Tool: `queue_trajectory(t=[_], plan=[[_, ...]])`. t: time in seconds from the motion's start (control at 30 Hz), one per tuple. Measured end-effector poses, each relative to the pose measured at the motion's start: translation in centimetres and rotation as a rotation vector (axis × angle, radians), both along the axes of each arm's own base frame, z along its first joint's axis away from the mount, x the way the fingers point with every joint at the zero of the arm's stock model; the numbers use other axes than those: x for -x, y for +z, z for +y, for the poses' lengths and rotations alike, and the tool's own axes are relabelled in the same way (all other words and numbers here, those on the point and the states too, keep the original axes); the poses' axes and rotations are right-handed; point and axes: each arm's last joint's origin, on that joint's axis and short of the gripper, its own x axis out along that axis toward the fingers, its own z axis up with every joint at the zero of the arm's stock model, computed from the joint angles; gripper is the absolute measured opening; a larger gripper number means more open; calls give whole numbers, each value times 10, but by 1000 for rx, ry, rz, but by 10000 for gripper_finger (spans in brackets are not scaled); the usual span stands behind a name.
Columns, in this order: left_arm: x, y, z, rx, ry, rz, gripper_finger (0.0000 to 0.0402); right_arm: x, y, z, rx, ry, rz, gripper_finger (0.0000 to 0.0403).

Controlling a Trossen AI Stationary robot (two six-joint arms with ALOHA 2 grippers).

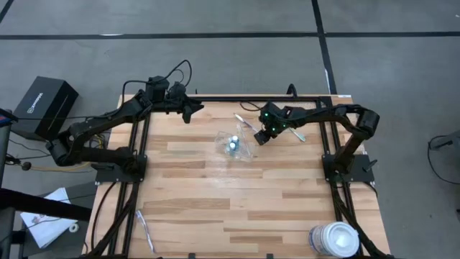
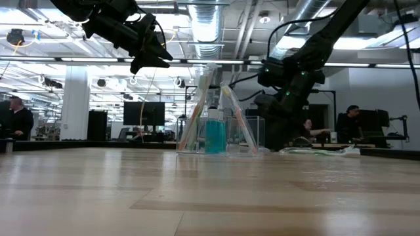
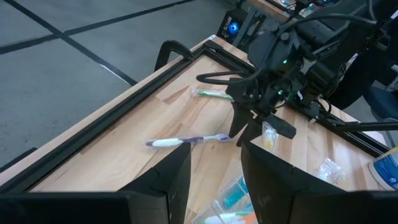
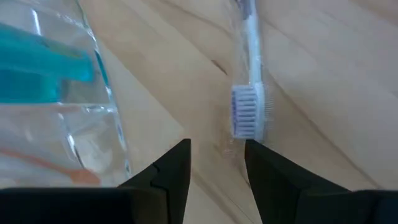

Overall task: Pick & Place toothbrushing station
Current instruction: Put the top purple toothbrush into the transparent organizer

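A small clear container (image 1: 233, 146) stands on the table's far middle, holding a teal toothpaste tube (image 2: 214, 135) and thin toothbrushes that lean on its rim (image 2: 197, 105). A white and purple toothbrush (image 1: 244, 124) in a clear wrapper lies flat on the table just beyond it, its head (image 4: 249, 112) close in front of my right gripper (image 4: 216, 155). That gripper is open, low between container and brush, touching nothing. A green toothbrush (image 1: 295, 133) lies farther right. My left gripper (image 1: 191, 109) is open and empty, high over the far edge.
A large white round tub (image 1: 334, 239) stands at the near right corner. Another wrapped toothbrush (image 1: 144, 229) lies at the near left. The dark frame rail (image 3: 124, 106) runs along the far edge. Bare wood lies across the table's middle and near side.
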Motion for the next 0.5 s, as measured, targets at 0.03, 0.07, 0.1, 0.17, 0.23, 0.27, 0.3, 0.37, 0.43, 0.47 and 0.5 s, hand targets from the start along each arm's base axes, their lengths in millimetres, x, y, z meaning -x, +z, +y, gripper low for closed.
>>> queue_trajectory(t=[0.03, 0.07, 0.1, 0.17, 0.23, 0.27, 0.3, 0.37, 0.43, 0.47, 0.5], plan=[[0, 0, 0, 0, 0, 1, 136, -3, 1, -1, 2, 3, -4, 141], [0, 0, 0, 0, 0, 1, 136, -7, 1, -2, 7, 7, -10, 139], [0, 0, 0, -1, 0, 0, 136, -8, 2, -3, 10, 10, -13, 137], [0, 0, 0, 1, 0, 1, 136, -13, 2, -6, 18, 10, -24, 132], [0, 0, 0, 0, 0, 1, 136, -14, 4, -7, 21, 8, -26, 128], [0, 0, 0, 1, 0, 1, 136, -15, 6, -8, 26, 6, -34, 127], [0, 0, 0, 0, 0, 1, 136, -16, 7, -10, 30, 3, -41, 126], [0, 0, 0, -3, -2, 2, 136, -14, 11, -12, 29, -3, -44, 126], [0, 0, 0, -12, -6, 5, 136, -14, 15, -15, 31, -12, -48, 128], [0, 0, 0, -14, -7, 6, 136, -15, 18, -16, 37, -13, -58, 131], [0, 0, 0, -14, -7, 6, 136, -14, 22, -16, 37, -15, -56, 134]])
